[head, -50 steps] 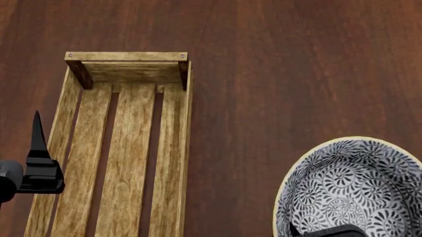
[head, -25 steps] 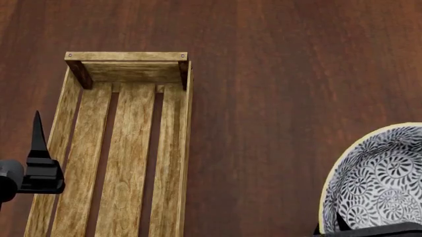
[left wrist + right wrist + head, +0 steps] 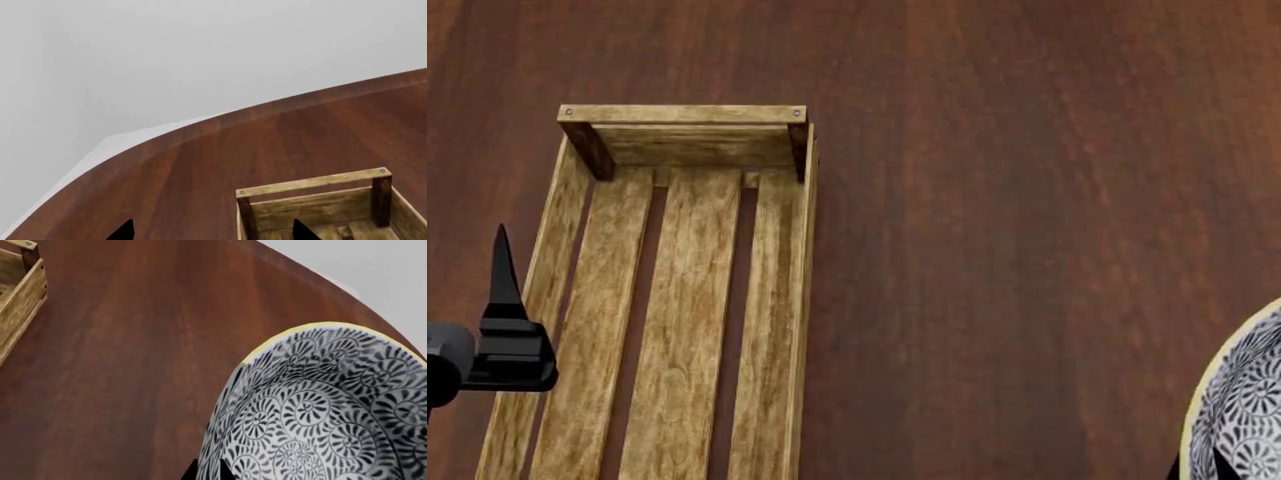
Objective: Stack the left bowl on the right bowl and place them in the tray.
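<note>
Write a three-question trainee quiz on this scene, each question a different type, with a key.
1. True or false: a bowl lies inside the tray.
2. Multiple choice: the bowl's inside shows A) plain white, B) black-and-white swirl pattern, C) blue stripes.
3. Fill in: in the head view, the left gripper shows at the tray's ____ long side.

Key
1. False: the tray's visible slats are bare, and the bowl is off to its right, over the table.
2. B.
3. Left.

No readable text anywhere — the bowl (image 3: 320,410) carries only a swirl pattern — no letters.
</note>
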You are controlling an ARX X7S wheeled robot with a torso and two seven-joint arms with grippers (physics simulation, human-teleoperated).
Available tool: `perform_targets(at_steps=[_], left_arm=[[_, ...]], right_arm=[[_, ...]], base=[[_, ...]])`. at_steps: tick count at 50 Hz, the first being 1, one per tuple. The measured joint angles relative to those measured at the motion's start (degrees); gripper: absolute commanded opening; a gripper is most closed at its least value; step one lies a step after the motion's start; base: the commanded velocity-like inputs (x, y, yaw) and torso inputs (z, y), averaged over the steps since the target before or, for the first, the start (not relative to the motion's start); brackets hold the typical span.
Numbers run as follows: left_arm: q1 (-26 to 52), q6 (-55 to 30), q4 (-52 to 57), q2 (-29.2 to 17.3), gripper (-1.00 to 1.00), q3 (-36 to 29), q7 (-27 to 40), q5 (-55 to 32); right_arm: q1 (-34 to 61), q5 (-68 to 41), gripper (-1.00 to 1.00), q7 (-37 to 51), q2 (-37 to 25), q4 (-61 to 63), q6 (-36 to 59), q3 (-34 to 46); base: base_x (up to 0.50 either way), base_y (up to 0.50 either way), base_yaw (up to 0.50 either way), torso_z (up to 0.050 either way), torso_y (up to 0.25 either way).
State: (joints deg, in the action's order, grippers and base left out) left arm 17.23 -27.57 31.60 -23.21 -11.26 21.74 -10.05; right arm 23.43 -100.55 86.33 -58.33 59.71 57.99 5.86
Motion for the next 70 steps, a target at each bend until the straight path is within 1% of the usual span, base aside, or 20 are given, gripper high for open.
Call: perform_targets(at_steps=[8, 13, 21, 30, 39, 53, 59, 70], left_arm=[[0.0, 0.1, 0.0, -0.1, 1.00, 0.1, 0.1, -0.2], [0.0, 0.1, 0.0, -0.1, 1.00, 0.0, 0.1, -0.2], [0.0, 0.2, 0.0, -0.3, 1.00, 0.0, 0.3, -0.2], [-0.1, 0.2, 0.1, -0.4, 1.00, 0.0, 0.4, -0.3], [-0.1, 0.1, 0.3, -0.5, 1.00, -0.1, 0.4, -0.4], [-0.1, 0.1, 0.6, -0.6, 1.00, 0.0, 0.6, -0.6], [-0.2, 0.1, 0.6, -0.7, 1.00, 0.0, 0.6, -0.7], [-0.2, 0.2, 0.5, -0.8, 1.00, -0.1, 0.7, -0.9]], right_arm=[[-7.1, -4.4, -1.00, -0.9, 5.0, 0.1, 9.0, -15.5], [-10.1, -6.9, -1.00, -1.3, 8.1, 0.0, 14.3, -23.6], [-13.5, -9.7, -1.00, -2.2, 11.4, -0.3, 20.2, -32.9], [-16.8, -11.9, -1.00, -3.6, 12.4, -0.8, 23.8, -41.0], [-19.5, -12.9, -1.00, -5.0, 12.3, -1.6, 26.0, -46.8], [-21.7, -10.5, -1.00, -9.1, 12.9, -3.3, 28.6, -51.4], [-23.0, -7.1, -1.00, -12.7, 14.0, -3.6, 29.6, -53.1], [-26.5, 2.7, -1.00, -21.9, 16.3, -3.2, 29.8, -54.7]], base=[[0.00, 0.00, 0.00, 0.000, 0.000], [0.00, 0.00, 0.00, 0.000, 0.000], [0.00, 0.00, 0.00, 0.000, 0.000], [0.00, 0.00, 0.00, 0.000, 0.000], [0.00, 0.00, 0.00, 0.000, 0.000], [0.00, 0.00, 0.00, 0.000, 0.000], [0.00, 0.00, 0.00, 0.000, 0.000], [0.00, 0.00, 0.00, 0.000, 0.000]])
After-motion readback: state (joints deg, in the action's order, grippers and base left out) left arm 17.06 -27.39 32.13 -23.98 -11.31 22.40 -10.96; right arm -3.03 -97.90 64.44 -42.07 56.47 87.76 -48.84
